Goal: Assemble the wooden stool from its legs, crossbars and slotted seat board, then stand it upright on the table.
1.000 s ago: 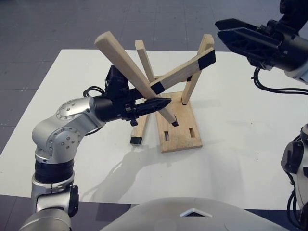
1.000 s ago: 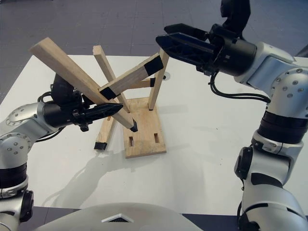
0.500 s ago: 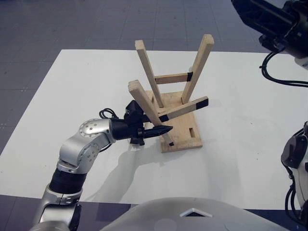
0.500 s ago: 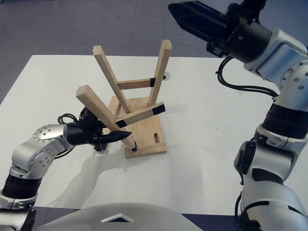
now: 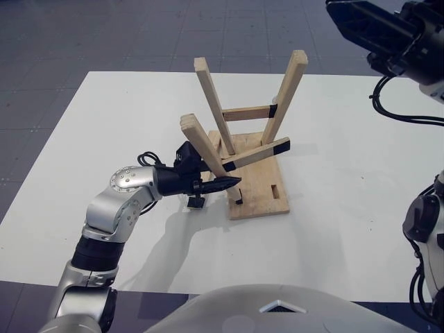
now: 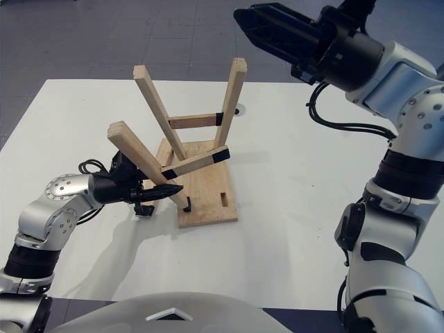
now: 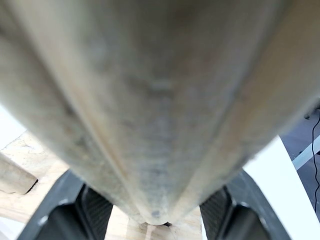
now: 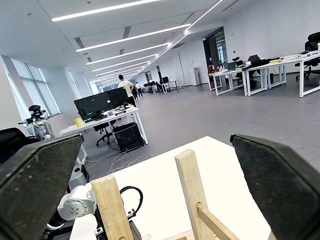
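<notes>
Legs point(image 5: 210, 97) perhaps four, crossbars point(image 5: 246, 113) two, board point(image 5: 257, 182) one

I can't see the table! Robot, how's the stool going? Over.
Left gripper shut on loose leg frame, foot at seat board. Right gripper open, high above. Nothing in the way.

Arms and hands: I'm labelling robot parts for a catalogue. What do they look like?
The left arm and right arm have rounded silver-grey shells with bolt circles at the joints and black bands between segments. The left hand and right hand are black, with two tapering, textured fingers. Black cables loop at each wrist.
</notes>
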{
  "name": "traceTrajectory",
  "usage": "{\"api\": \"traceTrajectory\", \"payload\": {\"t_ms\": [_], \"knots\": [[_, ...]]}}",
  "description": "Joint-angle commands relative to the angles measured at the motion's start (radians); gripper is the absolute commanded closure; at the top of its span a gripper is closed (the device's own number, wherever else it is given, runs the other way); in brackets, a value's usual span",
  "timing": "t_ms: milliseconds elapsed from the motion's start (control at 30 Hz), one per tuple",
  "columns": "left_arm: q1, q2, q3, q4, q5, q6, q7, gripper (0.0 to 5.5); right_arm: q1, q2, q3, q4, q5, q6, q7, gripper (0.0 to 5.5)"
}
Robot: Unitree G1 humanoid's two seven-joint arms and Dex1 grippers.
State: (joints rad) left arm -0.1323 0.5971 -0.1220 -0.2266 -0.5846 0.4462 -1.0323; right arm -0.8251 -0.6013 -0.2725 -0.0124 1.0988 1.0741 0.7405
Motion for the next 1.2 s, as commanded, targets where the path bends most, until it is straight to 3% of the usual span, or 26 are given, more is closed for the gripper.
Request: {"api": "traceTrajectory", "payload": {"t_ms": [33,600,800,1200], "knots": [[0.014,0.004,-0.031,0.023,0.055,-0.027,-0.014,3.45,0.0,0.001,0.003,-0.017,0.002,0.01,-0.01,0.0],[0.161,0.036,-0.2,0.158,0.289,-0.348,-0.038,3.45,-0.017,0.004,-0.003,-0.05,0.026,0.029,-0.032,0.0],[0.146,0.097,-0.279,0.312,0.477,-0.564,-0.043,3.45,-0.03,0.009,0.001,-0.044,0.026,0.031,-0.042,0.0],[0.085,0.209,-0.351,0.384,0.448,-0.54,-0.194,3.45,-0.022,0.022,-0.01,-0.064,0.051,0.041,-0.07,0.0]]}}
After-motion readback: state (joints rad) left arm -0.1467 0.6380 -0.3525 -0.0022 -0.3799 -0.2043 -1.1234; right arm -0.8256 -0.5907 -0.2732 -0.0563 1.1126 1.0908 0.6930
